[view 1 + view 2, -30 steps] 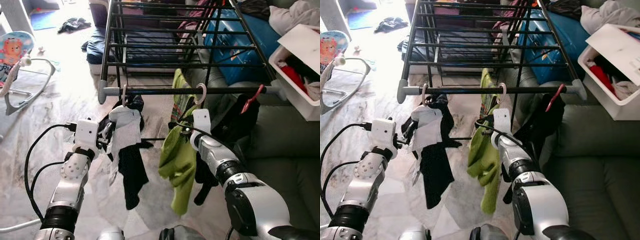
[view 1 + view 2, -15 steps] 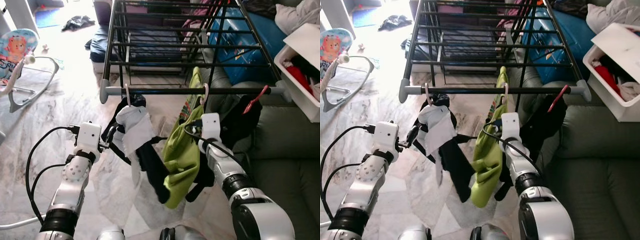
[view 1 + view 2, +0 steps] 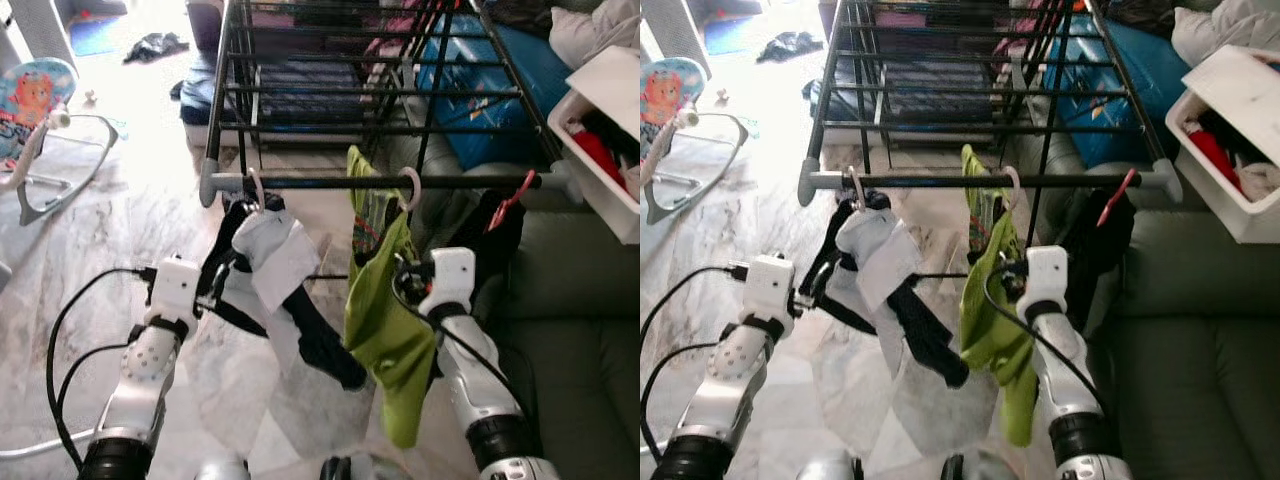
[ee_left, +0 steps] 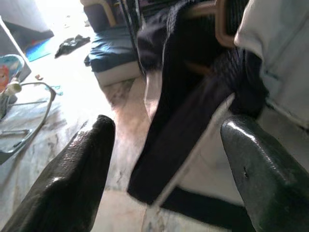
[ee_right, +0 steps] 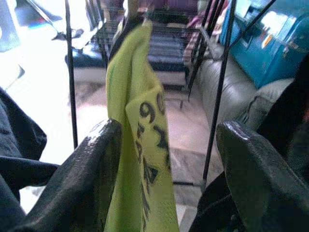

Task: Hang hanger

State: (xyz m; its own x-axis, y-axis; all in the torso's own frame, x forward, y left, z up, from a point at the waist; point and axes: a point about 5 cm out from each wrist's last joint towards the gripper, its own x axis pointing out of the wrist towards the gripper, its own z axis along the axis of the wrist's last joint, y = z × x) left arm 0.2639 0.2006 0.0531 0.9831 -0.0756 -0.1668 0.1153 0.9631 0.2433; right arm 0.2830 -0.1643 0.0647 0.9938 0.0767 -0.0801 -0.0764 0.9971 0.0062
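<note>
A black drying rack has a front rail [image 3: 330,182] bearing three hangers. A white hanger [image 3: 253,188] carries a white and black garment [image 3: 275,255]. A pale hanger [image 3: 410,185] carries a lime green shirt [image 3: 385,320]. A red hanger [image 3: 508,198] holds dark cloth. My left gripper [image 3: 215,283] is open below the rail, its fingers [image 4: 91,154] facing the black cloth [image 4: 183,111]. My right gripper [image 3: 403,276] is open too, with the green shirt [image 5: 140,135] hanging between its fingers [image 5: 96,164] and nothing pinched.
A grey sofa [image 3: 570,300] lies close on the right, with a white bin of clothes [image 3: 600,110] and a blue case [image 3: 490,90] beyond it. A baby bouncer [image 3: 40,110] stands far left on the marble floor [image 3: 130,210]. Bedding lies under the rack.
My right arm has risen and drawn back from the pale hanger's hook. The green shirt and the white and black garment have swung on the rail. The camera has shifted slightly.
</note>
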